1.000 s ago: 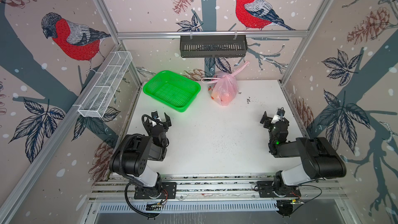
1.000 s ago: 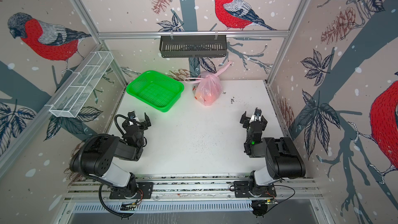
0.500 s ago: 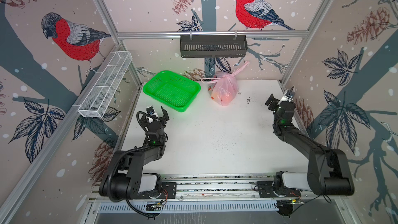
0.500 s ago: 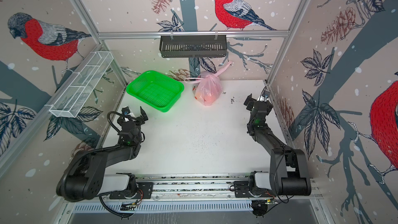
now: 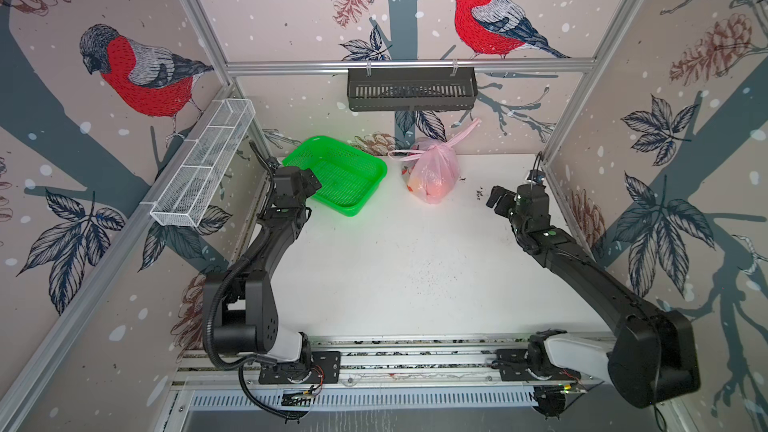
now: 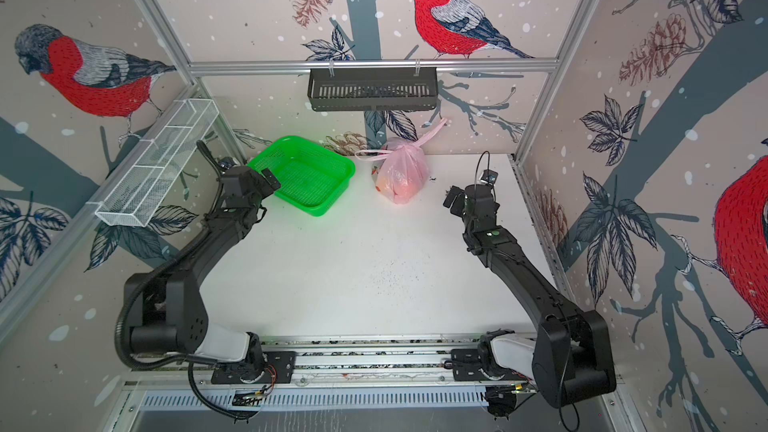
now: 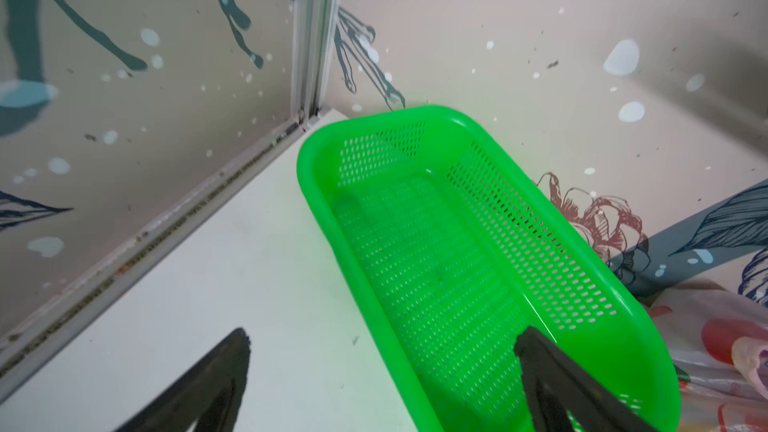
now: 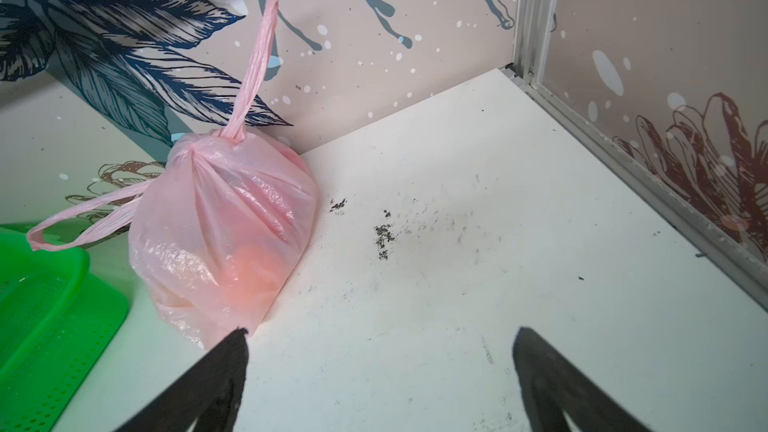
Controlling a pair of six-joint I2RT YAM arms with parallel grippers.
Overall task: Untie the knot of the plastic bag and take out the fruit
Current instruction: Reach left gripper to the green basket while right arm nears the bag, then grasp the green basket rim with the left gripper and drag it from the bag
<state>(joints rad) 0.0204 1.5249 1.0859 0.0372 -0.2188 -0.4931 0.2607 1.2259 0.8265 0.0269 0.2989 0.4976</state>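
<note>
Currently: thin translucent pale pink plastic bag (image 5: 434, 170), knot (image 8: 189, 152) tied, fruit (image 8: 249, 272) an orange blur inside, far centre of white tabletop (image 5: 395, 268); bright green plastic mesh basket (image 5: 347, 174) just left; left gripper (image 7: 382, 338) spread wide, empty, held high near basket's left side; right gripper (image 8: 380, 336) spread wide, empty, right of bag.

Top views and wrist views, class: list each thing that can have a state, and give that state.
plastic bag: tied shut.
knot: tight, not yet undone.
fruit: inside the bag.
green basket: upright, nothing in it.
left pincer: open, high near the basket's left side, holding nothing.
right pincer: open, short of the bag, holding nothing.
</note>
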